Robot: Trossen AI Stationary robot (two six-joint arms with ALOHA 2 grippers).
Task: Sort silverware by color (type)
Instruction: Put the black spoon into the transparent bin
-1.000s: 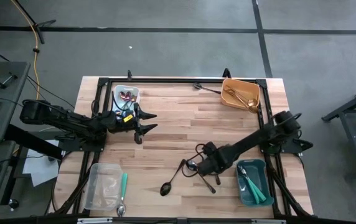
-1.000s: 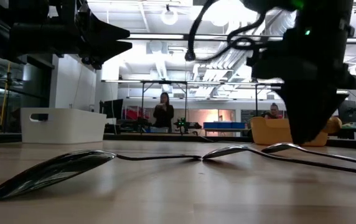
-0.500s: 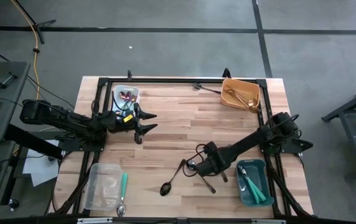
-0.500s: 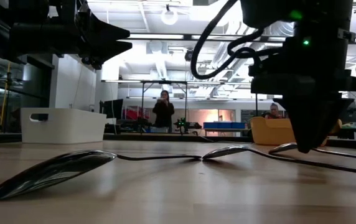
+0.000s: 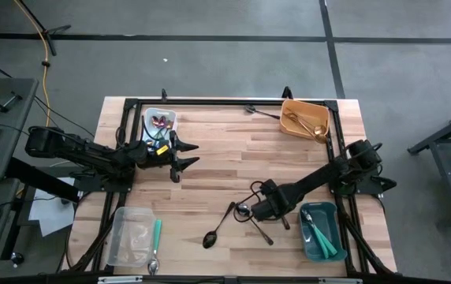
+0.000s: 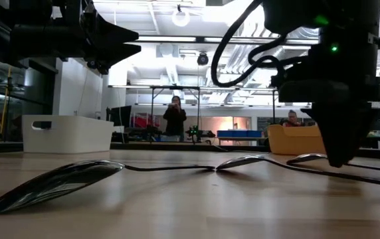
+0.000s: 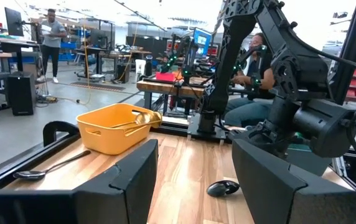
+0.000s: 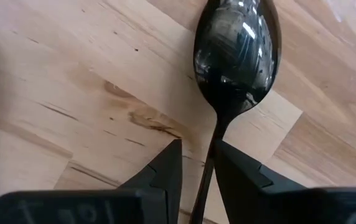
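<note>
Three black spoons lie flat on the wooden table near its front middle: one point(image 5: 212, 235) toward the left, one point(image 5: 244, 209) under my right gripper, and one point(image 5: 266, 234) slanting toward the near edge. My right gripper point(image 5: 255, 213) points straight down over the middle spoon. In the right wrist view its fingers point(image 8: 165, 168) stand close on either side of that spoon's handle point(image 8: 204, 177), just behind the bowl point(image 8: 237, 43), with a gap showing on one side. My left gripper point(image 5: 182, 155) hangs open above the table's left part. My right gripper comes from above, pointing down, its fingers across the black spoon's handle just behind the bowl. One finger point(image 8: 240, 168) lies right at the handle; I cannot tell whether it touches. The spoon lies flat on the table.
An orange bin point(image 5: 292, 125) with gold spoons stands far right, a pale bin point(image 5: 148, 118) far left, a teal bin point(image 5: 329, 244) near right, a clear bin point(image 5: 131, 237) near left. A teal-handled spoon point(image 5: 155, 241) lies beside the clear bin. Another dark spoon point(image 5: 261, 112) lies at the far edge.
My right gripper has sunk toward the table over the black spoons, drifting a little sideways in the low view. The spoon under my right gripper has shifted a little to the right; the others have stayed where they lay.
</note>
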